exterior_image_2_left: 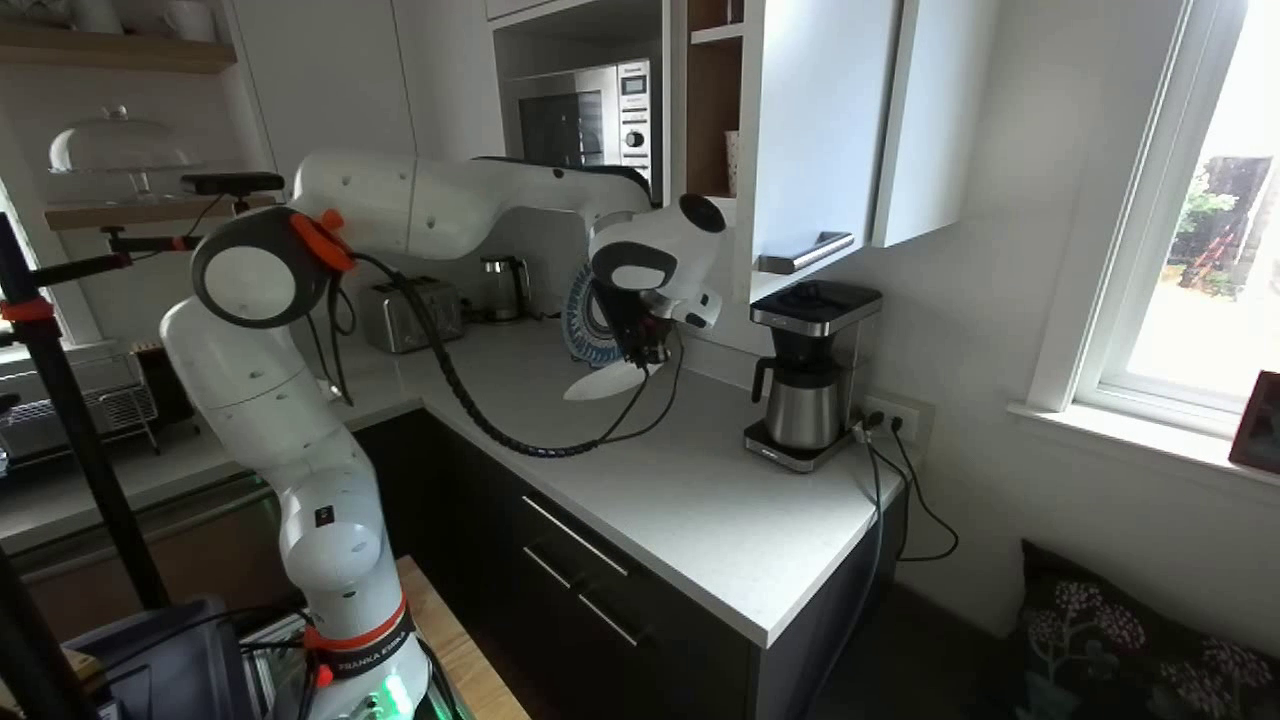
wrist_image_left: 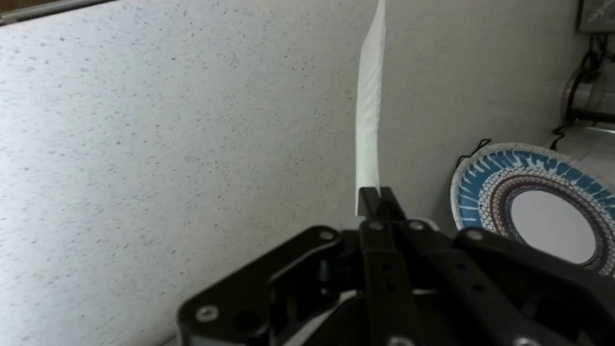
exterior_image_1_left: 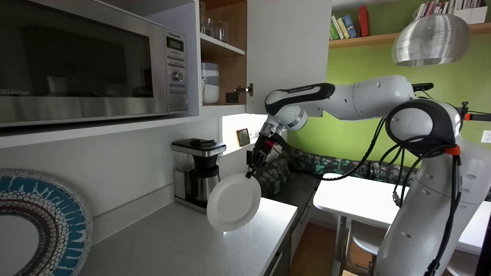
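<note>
Over counter (exterior_image_1_left: 180, 245), plate (exterior_image_1_left: 234, 203) in hand (exterior_image_1_left: 250, 173), slanting downward

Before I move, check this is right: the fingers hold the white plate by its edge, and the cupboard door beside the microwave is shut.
One fix: the cupboard door beside the microwave stands open, as an exterior view shows. The fingers do hold the white plate by its edge.

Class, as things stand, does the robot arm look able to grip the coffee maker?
Probably not: its gripper holds the white plate by the rim, which leaves it no free grip. The coffee maker stands nearby on the counter, so that hold seems the main hindrance.
</note>
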Robot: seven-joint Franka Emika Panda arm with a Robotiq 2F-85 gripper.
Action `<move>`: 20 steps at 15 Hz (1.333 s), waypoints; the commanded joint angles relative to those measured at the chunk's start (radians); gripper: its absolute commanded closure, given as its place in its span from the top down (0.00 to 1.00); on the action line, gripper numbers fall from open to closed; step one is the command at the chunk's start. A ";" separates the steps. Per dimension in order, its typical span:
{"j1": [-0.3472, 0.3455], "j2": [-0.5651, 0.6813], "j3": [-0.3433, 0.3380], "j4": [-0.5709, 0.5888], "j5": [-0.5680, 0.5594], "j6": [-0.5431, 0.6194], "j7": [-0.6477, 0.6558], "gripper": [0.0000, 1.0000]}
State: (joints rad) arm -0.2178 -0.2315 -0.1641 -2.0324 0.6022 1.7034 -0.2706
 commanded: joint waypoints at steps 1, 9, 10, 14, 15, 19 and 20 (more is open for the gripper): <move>-0.008 -0.150 -0.024 -0.082 -0.064 0.077 0.108 0.00; 0.014 -0.239 -0.070 -0.059 -0.057 0.136 0.161 0.01; 0.015 -0.251 -0.070 -0.063 -0.060 0.138 0.162 0.01; 0.015 -0.259 -0.070 -0.070 -0.061 0.141 0.162 0.01; 0.015 -0.259 -0.069 -0.071 -0.061 0.141 0.162 0.01; 0.011 -0.268 -0.104 -0.009 -0.073 0.074 0.152 0.00; 0.010 -0.273 -0.115 0.008 -0.071 0.058 0.151 0.00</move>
State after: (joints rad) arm -0.2245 -0.4907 -0.2313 -2.0801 0.5533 1.8319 -0.1195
